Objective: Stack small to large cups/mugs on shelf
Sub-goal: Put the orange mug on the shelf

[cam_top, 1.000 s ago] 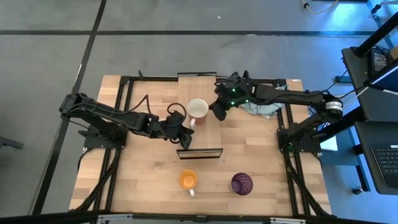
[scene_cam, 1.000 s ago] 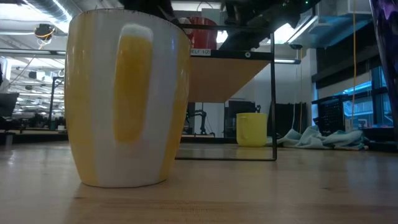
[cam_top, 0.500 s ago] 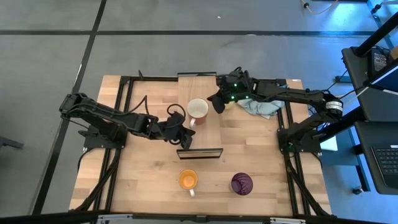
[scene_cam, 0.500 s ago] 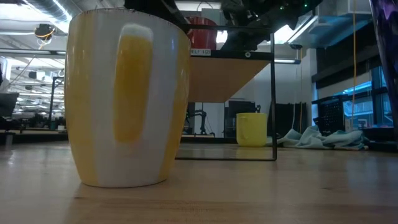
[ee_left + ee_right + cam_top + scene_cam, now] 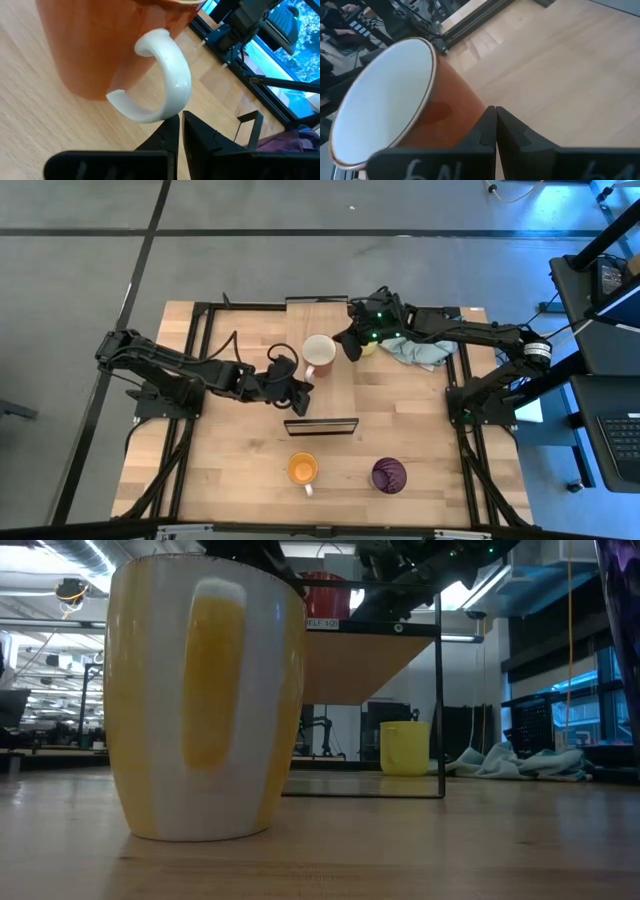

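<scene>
Terracotta-orange ceramic mug with white interior and white handle (image 5: pixel 318 356) stands upright on the long light-wood shelf board (image 5: pixel 336 385), between both grippers: left gripper (image 5: pixel 179 131) sits just beside the handle with fingers pressed together on nothing, right gripper (image 5: pixel 494 122) sits at the mug's opposite wall, fingers likewise closed and empty. Yellow-and-white mug (image 5: pixel 302 470) and dark purple mug (image 5: pixel 389 474) wait on the wooden tabletop (image 5: pixel 230 460) near its front edge, and a plain yellow mug (image 5: pixel 404 748) shows under the shelf in the low view. Judgement: placing of this mug looks finished, so the next move calls for one arm to clear off, open, and fetch a mug to nest in size order.
</scene>
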